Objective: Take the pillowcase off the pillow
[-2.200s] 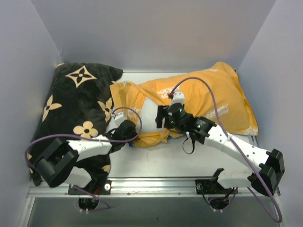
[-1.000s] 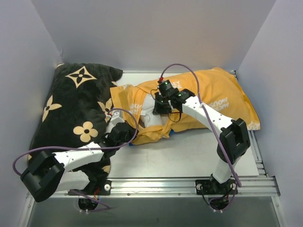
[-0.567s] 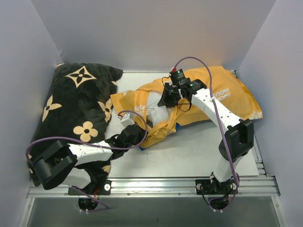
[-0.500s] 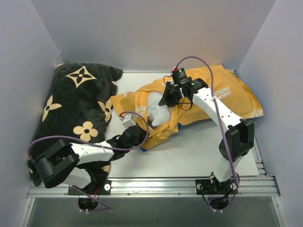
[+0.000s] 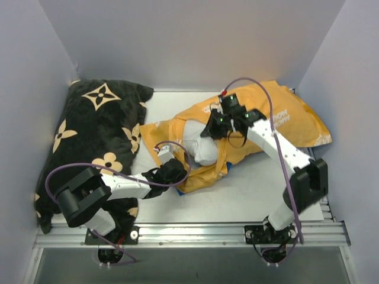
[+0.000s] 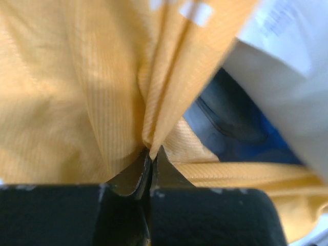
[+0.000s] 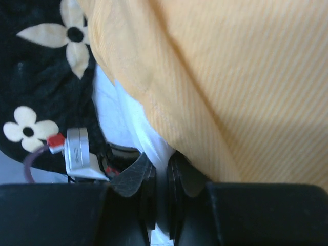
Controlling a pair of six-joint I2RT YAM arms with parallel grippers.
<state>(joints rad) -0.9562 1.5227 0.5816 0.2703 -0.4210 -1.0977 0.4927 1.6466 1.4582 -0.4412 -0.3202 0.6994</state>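
The orange-yellow pillowcase point(image 5: 278, 118) lies across the table's middle and right, its open end facing left. Part of the white pillow point(image 5: 198, 145) bulges out of that opening. My left gripper point(image 5: 175, 172) is at the opening's near edge, shut on a fold of the pillowcase point(image 6: 102, 77); the pinch shows in the left wrist view at the gripper point(image 6: 150, 154), with the blue inner side point(image 6: 230, 128) beside it. My right gripper point(image 5: 212, 127) reaches in from the right and is shut on the pillow's white fabric point(image 7: 154, 146); its gripper point(image 7: 163, 169) sits above the pillowcase point(image 7: 230, 77).
A black cushion point(image 5: 95, 130) with tan flowers fills the left side, under my left arm. Grey walls close in on the left, back and right. A metal rail point(image 5: 195, 228) runs along the near edge. Bare table point(image 5: 249, 189) shows in front of the pillowcase.
The right gripper has drawn its white fabric rightward, and more of the pillow now shows. The left gripper has shifted right and nearer with the pillowcase's edge. The whole bundle slid right.
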